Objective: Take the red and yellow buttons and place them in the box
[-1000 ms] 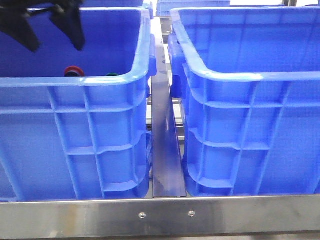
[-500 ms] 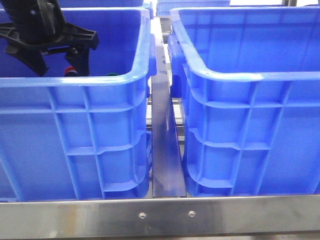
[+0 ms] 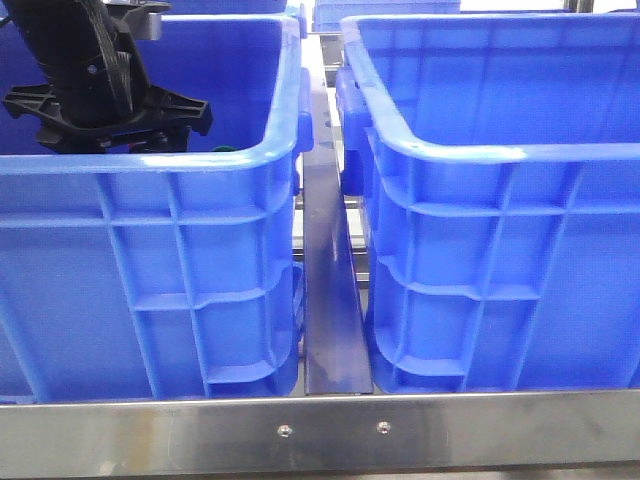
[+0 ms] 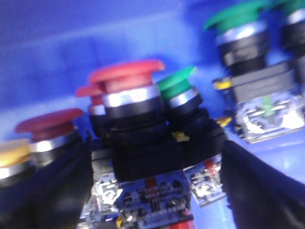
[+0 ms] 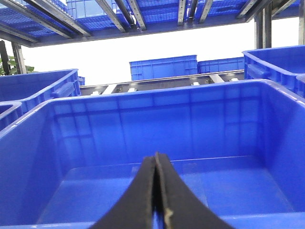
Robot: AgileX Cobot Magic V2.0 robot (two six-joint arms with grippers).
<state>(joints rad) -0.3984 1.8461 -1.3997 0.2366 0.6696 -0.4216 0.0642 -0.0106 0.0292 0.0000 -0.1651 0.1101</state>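
Observation:
My left gripper (image 3: pixel 105 125) is low inside the left blue crate (image 3: pixel 150 165), its fingertips hidden behind the near rim. In the left wrist view it (image 4: pixel 152 191) is open, with a red button (image 4: pixel 126 78) on its black body standing between the two dark fingers (image 4: pixel 267 191), apart from both. More red buttons (image 4: pixel 47 124) and a yellow one (image 4: pixel 12 152) stand beside it. My right gripper (image 5: pixel 156 157) is shut and empty, above the near rim of the empty right crate, the box (image 5: pixel 157 114), which also shows in the front view (image 3: pixel 500 150).
A green button stands close behind the red one, and two more are farther off. One green cap peeks over the rim (image 3: pixel 225 149). A steel rail (image 3: pixel 330 300) runs between the crates. More blue crates (image 5: pixel 164 67) stand behind.
My left gripper has come down from above the left crate into it, and its fingers have sunk behind the rim, covering the red button seen in the front view. The crates have not moved.

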